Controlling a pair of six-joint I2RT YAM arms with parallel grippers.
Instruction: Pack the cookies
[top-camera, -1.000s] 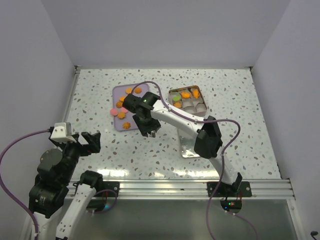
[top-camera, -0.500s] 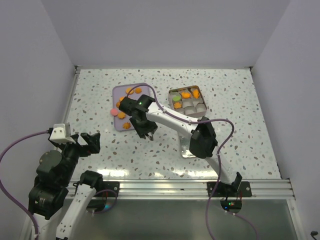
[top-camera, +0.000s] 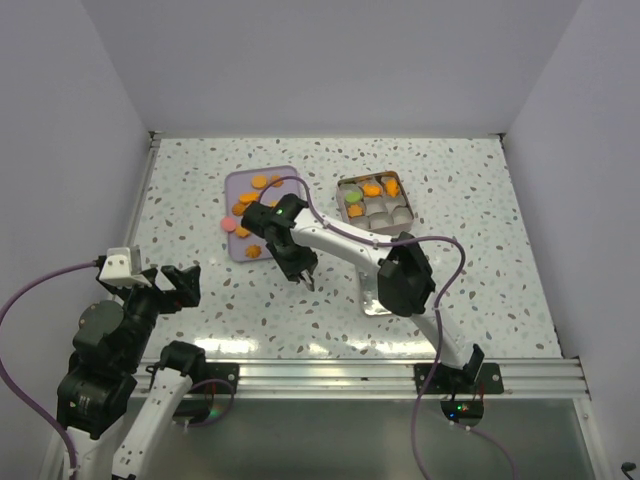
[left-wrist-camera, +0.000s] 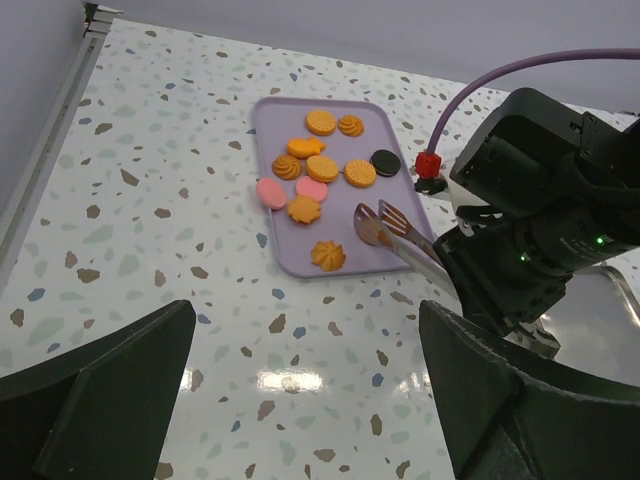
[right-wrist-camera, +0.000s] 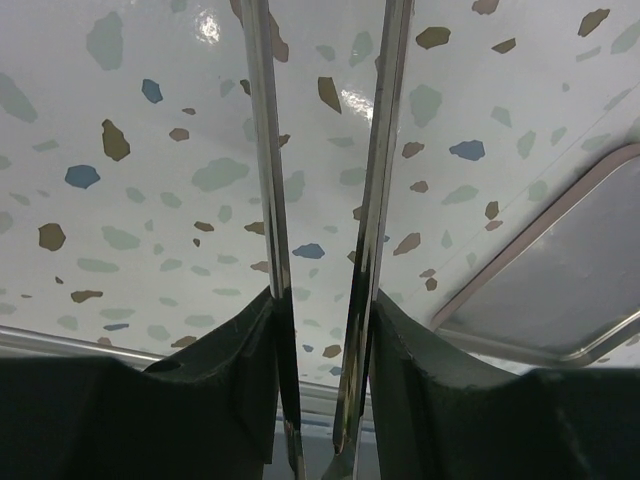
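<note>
A lilac tray (top-camera: 236, 182) lies left of centre toward the far side of a speckled terrazzo-pattern table (top-camera: 190, 195), with a square metal tin (top-camera: 384, 212) of white-lined compartments just to its right and plain pale walls (top-camera: 330, 60) closing in three sides. The tin's silvery lid (top-camera: 370, 303) lies flat nearer the front, while metal tongs (left-wrist-camera: 390, 228) with spoon-shaped tips are poised by the tray's near right corner.
</note>
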